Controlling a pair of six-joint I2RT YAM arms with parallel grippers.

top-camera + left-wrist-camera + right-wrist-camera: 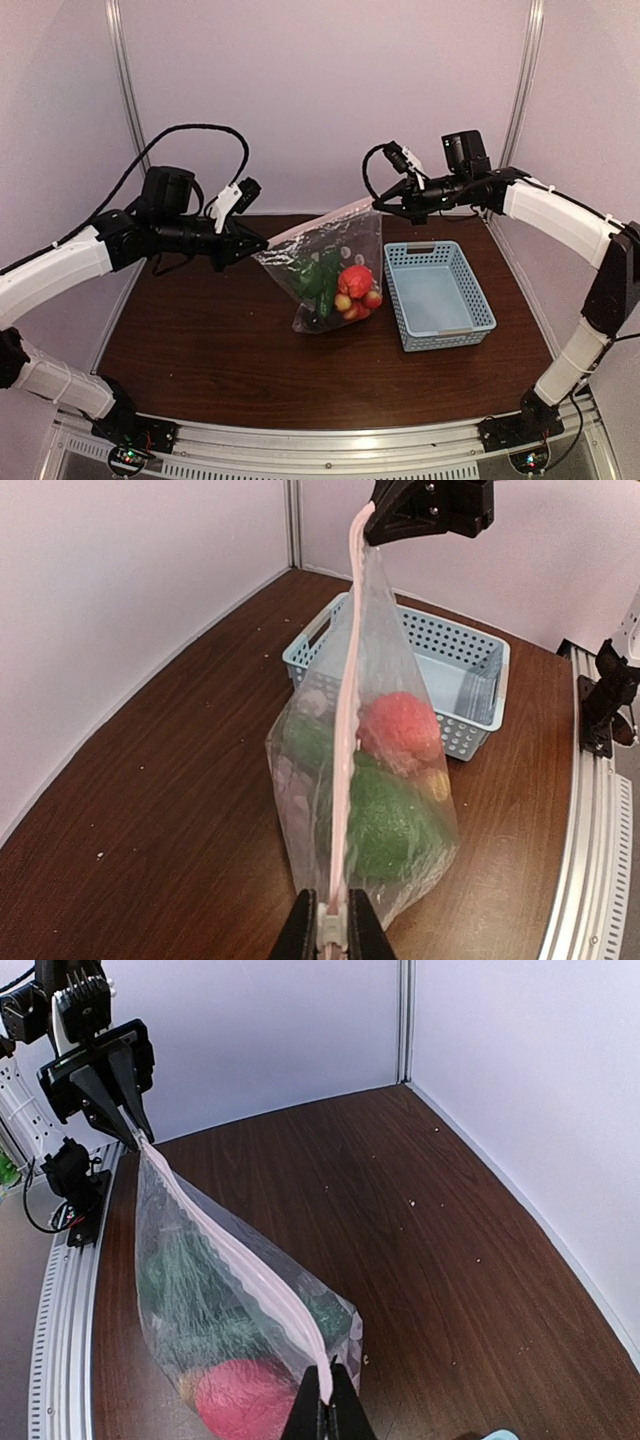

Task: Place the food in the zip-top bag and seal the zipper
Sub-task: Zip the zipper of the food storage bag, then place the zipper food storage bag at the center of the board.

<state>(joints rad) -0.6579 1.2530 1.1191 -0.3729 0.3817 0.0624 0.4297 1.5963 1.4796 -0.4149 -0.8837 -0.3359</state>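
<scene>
The zip-top bag (318,250) hangs taut between the left gripper (262,243) and right gripper (379,206). Each pinches one end of the zipper (348,710), and red and green food (354,281) sags below them.

Both arms raised, reaching in twd each other across the middle. L arm (60,265) comes in from the left w/ forearm about level, wrist straight, left gripper (262,243) pointing right and clamped tight on one end of the zipper (345,730). R arm (560,215) stands tall at the right, bent sharp at the elbow, forearm running inward; right gripper (380,205) sits higher than the left, also pinched closed, on the zipper's other end
</scene>
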